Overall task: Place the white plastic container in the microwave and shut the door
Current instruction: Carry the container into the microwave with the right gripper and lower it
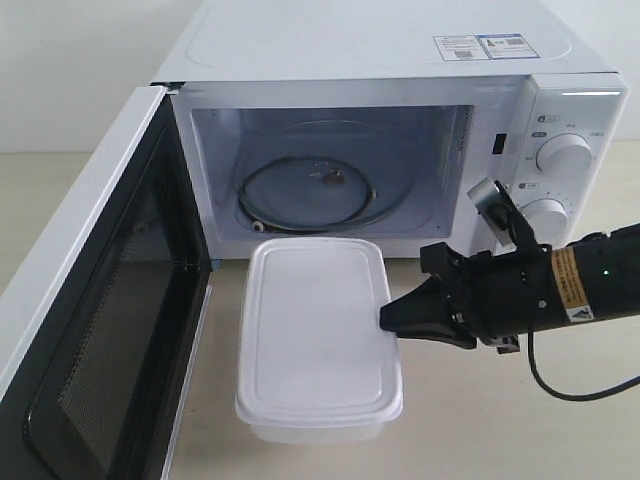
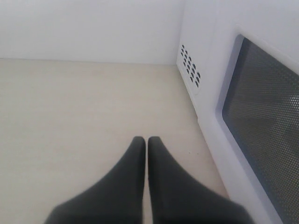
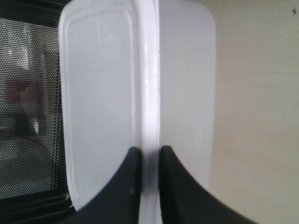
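Observation:
The white plastic container [image 1: 318,335] sits lengthwise just in front of the microwave [image 1: 400,120], whose cavity with the glass turntable [image 1: 310,190] stands exposed. The door [image 1: 95,330] is swung wide open at the left. My right gripper [image 1: 385,320] comes in from the right and is shut on the container's lid rim [image 3: 149,93], one finger above and one below. In the right wrist view the gripper [image 3: 149,154] pinches that rim, with the door's window behind. My left gripper [image 2: 145,142] is shut on nothing, over the bare tabletop beside the door's outer face [image 2: 261,116]; it does not show in the exterior view.
Two round knobs [image 1: 562,155] sit on the microwave's right panel, close above my right arm. A black cable [image 1: 560,385] loops under that arm. The open door blocks the left side of the light tabletop [image 1: 500,430].

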Controlling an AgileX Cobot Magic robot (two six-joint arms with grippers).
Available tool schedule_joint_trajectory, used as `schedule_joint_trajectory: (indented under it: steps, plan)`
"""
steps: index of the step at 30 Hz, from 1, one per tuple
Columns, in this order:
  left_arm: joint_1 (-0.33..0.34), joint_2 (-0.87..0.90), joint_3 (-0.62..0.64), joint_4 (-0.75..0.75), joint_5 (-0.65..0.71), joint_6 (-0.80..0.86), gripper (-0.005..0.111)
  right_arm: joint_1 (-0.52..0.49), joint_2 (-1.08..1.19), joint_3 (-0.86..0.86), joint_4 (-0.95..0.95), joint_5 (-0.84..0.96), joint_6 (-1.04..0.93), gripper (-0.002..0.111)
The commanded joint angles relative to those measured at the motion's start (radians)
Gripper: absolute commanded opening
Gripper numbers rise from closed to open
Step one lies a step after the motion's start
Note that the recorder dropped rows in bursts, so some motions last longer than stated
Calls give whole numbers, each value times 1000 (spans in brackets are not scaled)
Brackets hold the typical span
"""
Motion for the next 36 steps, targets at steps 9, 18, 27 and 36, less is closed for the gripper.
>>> schedule_joint_trajectory:
  steps: [9, 18, 27, 36]
  plan:
    - [1, -3, 4, -8, -2, 0, 4, 256, -128, 156, 945, 184, -455, 0]
    - [1, -3, 4, -8, -2, 0, 4, 419, -127, 151, 1592, 187, -651, 0]
    - [1, -3, 4, -8, -2, 0, 4, 433, -125, 16, 1808, 293, -808, 0]
    - [1, -3, 4, -8, -2, 0, 4, 433, -125, -131, 1866, 420, -849, 0]
